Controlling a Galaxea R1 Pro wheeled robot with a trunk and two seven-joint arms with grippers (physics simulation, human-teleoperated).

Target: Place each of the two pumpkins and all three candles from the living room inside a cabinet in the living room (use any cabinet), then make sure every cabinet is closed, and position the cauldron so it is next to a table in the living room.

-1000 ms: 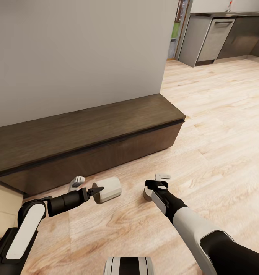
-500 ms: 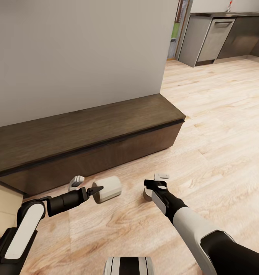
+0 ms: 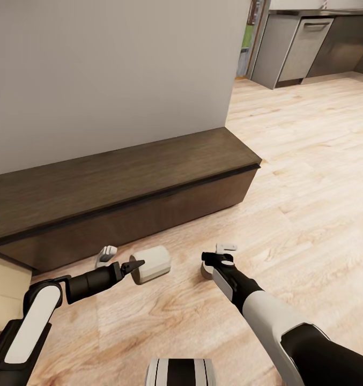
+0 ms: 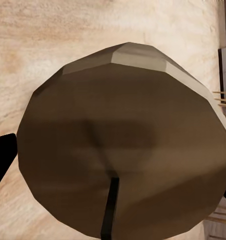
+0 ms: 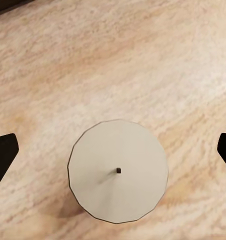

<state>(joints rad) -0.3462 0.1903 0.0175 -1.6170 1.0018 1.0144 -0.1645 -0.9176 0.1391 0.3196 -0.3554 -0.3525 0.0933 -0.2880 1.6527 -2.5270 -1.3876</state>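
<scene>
While both arms reach down to the wood floor (image 3: 310, 177) in front of the long dark cabinet (image 3: 122, 182), the step in hand looks like collecting candles. The left hand (image 3: 135, 265) holds a candle sideways, up off the floor, just before the cabinet front. The right hand (image 3: 216, 257) hangs released above an upright candle (image 5: 118, 170), its fingertips (image 5: 3, 155) well apart on either side. Next it would need to lower around that candle, clench, then carry it to a cabinet drawer.
</scene>
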